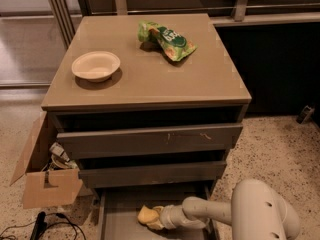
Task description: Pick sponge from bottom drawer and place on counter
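Observation:
The bottom drawer (117,223) is pulled open below the two drawers with flat fronts. A small pale yellow sponge (143,215) is held just over its grey floor near the middle. My gripper (154,218) reaches into the drawer from the right, low over the floor, with its fingers closed on the sponge's right end. The white arm (210,210) runs back to the lower right. The tan counter (150,69) is the cabinet's top, well above the gripper.
A white bowl (96,65) stands on the counter's left side and a green snack bag (166,40) lies at its back. An open cardboard box (47,176) sits on the floor left of the cabinet, with black cables (45,226) beside it.

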{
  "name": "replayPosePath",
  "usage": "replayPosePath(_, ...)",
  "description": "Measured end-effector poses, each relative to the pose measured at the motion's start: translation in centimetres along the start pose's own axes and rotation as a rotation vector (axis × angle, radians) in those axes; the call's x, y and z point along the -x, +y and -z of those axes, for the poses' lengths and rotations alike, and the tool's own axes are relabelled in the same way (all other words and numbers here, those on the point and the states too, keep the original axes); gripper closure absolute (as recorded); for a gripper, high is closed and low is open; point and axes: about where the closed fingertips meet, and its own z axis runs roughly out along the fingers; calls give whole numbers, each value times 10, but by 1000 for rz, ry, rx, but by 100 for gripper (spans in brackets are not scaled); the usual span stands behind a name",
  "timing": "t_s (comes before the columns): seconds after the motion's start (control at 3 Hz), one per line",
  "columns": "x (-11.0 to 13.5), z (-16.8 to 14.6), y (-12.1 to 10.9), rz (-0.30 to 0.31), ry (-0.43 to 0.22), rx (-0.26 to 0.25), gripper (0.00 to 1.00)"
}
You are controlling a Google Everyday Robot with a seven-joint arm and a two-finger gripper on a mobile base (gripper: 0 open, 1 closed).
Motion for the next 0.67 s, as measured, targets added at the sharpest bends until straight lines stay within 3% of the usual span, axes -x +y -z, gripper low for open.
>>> replayPosePath(0.33,26,31,7,29,-41,31,100)
replayPosePath(0.67,56,82,22,87,-94,25,100)
